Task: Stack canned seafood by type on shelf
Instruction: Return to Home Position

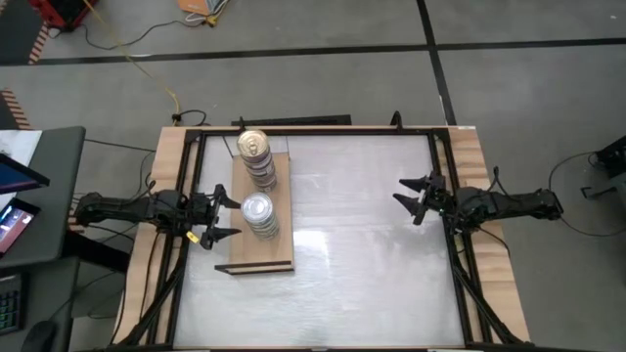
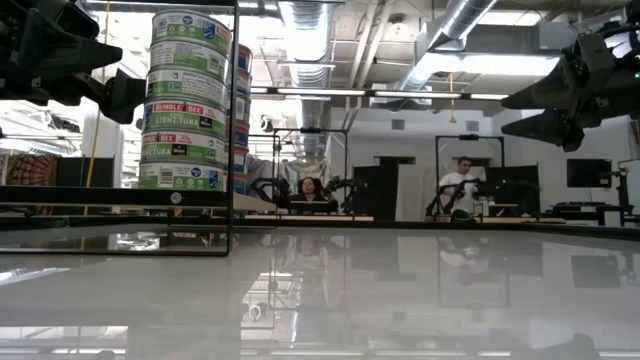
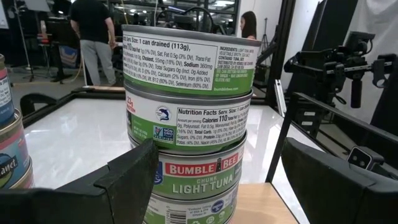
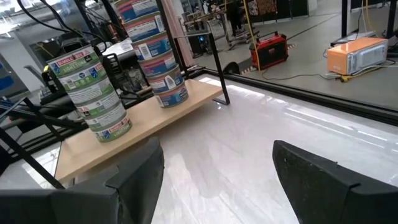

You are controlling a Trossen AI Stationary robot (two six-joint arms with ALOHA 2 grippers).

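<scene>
Returning home well means drawing the left gripper (image 1: 226, 217), jaws spread and empty, straight back from the green-labelled, silver-topped stack of round metal tins (image 1: 258, 215) just beside it; a brush could topple it. The blue-pink-labelled, gold-topped tin stack (image 1: 255, 154) stands near it on the same light tan wooden shelf board (image 1: 256, 256). The right gripper (image 1: 407, 200) hangs open, well apart. Tins rigid, smooth-rimmed, paper-wrapped; white tabletop (image 1: 362, 254) glossy.

- We are looking straight down on the table (image 1: 372, 244).
- We are peering level across it.
- We are seeing the green stack (image 3: 186, 93) from both wrists, left nearest.
</scene>
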